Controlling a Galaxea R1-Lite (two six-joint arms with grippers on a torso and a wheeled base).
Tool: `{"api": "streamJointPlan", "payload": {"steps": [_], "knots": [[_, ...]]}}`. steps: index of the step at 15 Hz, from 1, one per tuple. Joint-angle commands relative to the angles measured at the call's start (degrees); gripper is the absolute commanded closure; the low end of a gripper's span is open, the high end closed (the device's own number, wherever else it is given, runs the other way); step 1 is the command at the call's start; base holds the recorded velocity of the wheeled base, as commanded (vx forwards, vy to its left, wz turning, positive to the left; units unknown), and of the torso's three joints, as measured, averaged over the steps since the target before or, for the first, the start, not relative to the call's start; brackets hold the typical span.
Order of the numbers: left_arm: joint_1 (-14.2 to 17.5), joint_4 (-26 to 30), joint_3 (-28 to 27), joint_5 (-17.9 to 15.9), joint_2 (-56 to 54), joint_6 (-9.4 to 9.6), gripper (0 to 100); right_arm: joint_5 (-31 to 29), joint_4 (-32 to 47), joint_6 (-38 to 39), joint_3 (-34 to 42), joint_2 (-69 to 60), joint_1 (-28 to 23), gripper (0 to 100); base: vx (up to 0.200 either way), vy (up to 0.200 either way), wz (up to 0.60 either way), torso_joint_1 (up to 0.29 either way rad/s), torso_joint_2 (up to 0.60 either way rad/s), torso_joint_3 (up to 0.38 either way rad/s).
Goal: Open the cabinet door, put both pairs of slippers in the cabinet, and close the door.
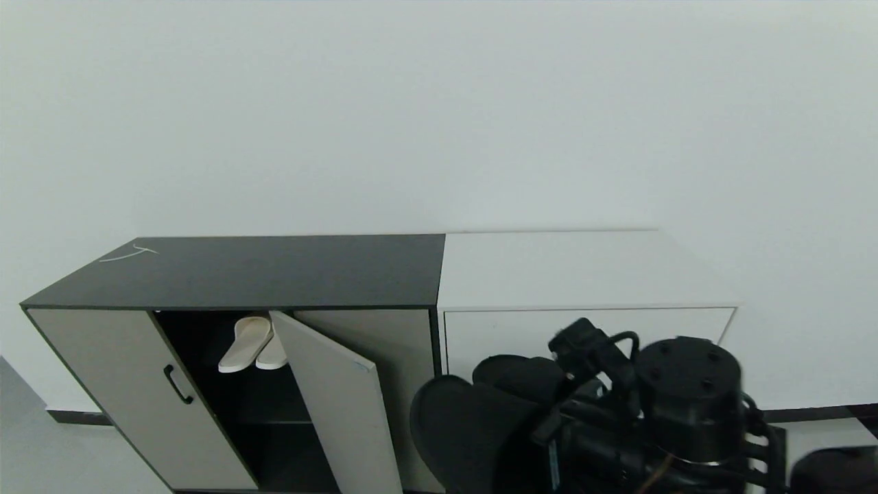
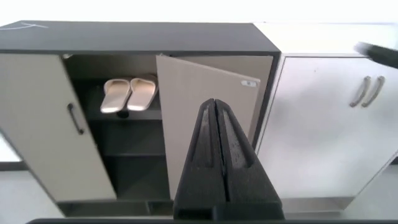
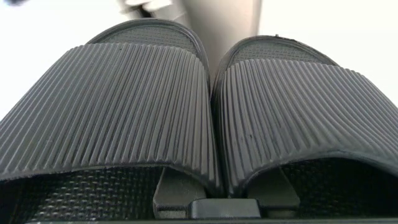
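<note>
Within right gripper [image 3: 217,194], paired black slippers [image 3: 124,106].

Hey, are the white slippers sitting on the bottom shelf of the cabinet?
No, the white slippers lie on the top shelf of the cabinet, beside the open door.

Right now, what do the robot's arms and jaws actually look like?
The left gripper has two matte black jaws, each a long wedge tapering to a narrow tip. The right arm is black too, with a round, flat-topped joint housing dotted with small holes, and black cables looping beside it.
</note>
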Motion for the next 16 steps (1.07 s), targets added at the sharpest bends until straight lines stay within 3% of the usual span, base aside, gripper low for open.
{"api": "streamJointPlan", "payload": {"steps": [1, 4, 16], "knots": [[0.0, 0.01, 0.0, 0.02, 0.09, -0.02, 100, 7.13, -5.58, -0.33, 9.52, -9.03, -0.45, 100, 0.0, 0.2, 0.0, 0.002, -0.01, 0.002], [0.0, 0.01, 0.0, 0.02, 0.09, -0.1, 100, 9.06, -6.29, -3.67, 11.54, -8.41, -1.68, 100, 0.0, 0.2, 0.0, -0.007, -0.01, 0.01], [0.0, 0.01, 0.0, 0.02, 0.09, -0.19, 100, 9.94, -7.17, -3.76, 13.03, -8.5, -2.12, 100, 0.0, 0.2, 0.0, 0.005, 0.0, 0.0]]}}
